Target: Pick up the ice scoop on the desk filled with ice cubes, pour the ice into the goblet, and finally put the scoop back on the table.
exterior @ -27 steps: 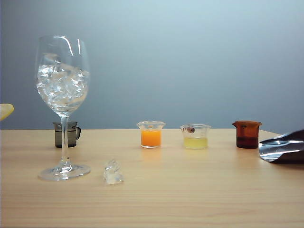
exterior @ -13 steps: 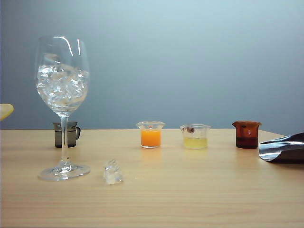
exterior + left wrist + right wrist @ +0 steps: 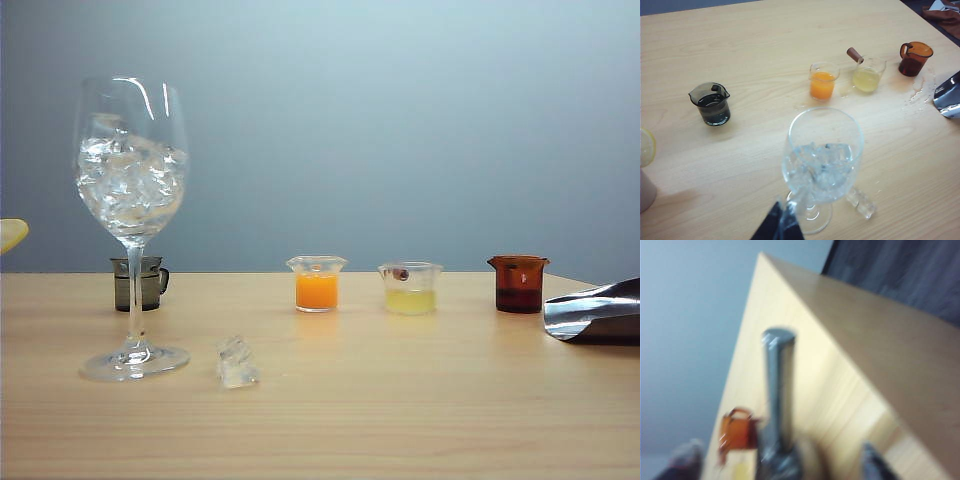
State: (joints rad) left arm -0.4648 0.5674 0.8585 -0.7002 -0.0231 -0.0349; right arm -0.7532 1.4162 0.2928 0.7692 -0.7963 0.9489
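The goblet stands on the desk at the left, its bowl full of ice cubes. One loose ice lump lies by its foot. The ice scoop lies on the desk at the right edge. In the right wrist view its handle runs between the wide-apart fingers of my right gripper, which is open and blurred. My left gripper hangs above the goblet, its dark fingertips together. Neither gripper shows in the exterior view.
Behind stand a dark mug, an orange beaker, a yellow beaker and a brown beaker. A lemon slice pokes in at the left edge. Spilled water lies near the scoop.
The right gripper is still outside the exterior view. The scoop still lies in the same place on the desk. The goblet and beakers have not moved.
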